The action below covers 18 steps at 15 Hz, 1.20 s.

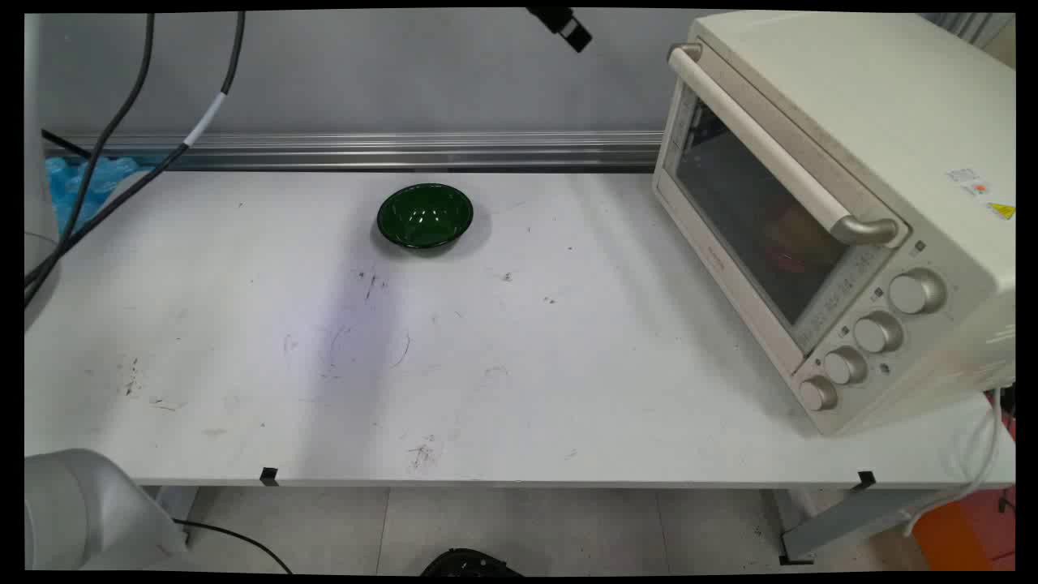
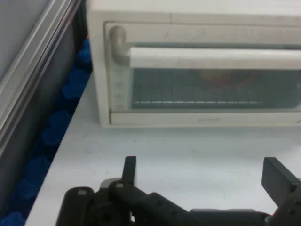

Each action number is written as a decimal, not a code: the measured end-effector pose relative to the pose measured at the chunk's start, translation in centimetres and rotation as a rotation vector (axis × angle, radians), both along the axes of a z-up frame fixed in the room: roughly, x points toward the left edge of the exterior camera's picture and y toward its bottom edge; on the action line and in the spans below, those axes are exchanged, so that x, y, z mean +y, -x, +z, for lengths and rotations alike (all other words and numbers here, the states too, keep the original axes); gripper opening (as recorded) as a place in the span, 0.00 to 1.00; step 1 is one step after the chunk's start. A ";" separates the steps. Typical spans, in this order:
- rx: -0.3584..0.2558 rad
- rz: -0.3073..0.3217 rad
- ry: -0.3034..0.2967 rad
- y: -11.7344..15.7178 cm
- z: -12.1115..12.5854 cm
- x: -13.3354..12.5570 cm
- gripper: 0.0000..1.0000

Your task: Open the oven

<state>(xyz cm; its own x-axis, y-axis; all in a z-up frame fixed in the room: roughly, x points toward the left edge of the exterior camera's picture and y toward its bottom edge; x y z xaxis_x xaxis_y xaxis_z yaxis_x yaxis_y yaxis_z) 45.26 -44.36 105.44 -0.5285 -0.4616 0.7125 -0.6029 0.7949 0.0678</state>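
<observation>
Hovering high over the tabletop (image 1: 519,389), the hand (image 2: 202,181) is facing the toaster oven's (image 1: 843,203) closed door with fingers spread wide, holding nothing, the green bowl (image 1: 425,215) well apart to the left.

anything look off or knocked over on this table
Nothing is tipped or spilled. The green bowl sits upright, and the toaster oven stands angled to the table's edge, door shut. The white table only shows dark scuffs.
</observation>
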 end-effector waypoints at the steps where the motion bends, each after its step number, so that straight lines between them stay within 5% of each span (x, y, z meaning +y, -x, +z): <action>1: 0.003 0.000 -0.001 0.7 0.2 0.3 1.00; 18: -0.023 0.024 0.001 14.8 1.5 1.9 1.00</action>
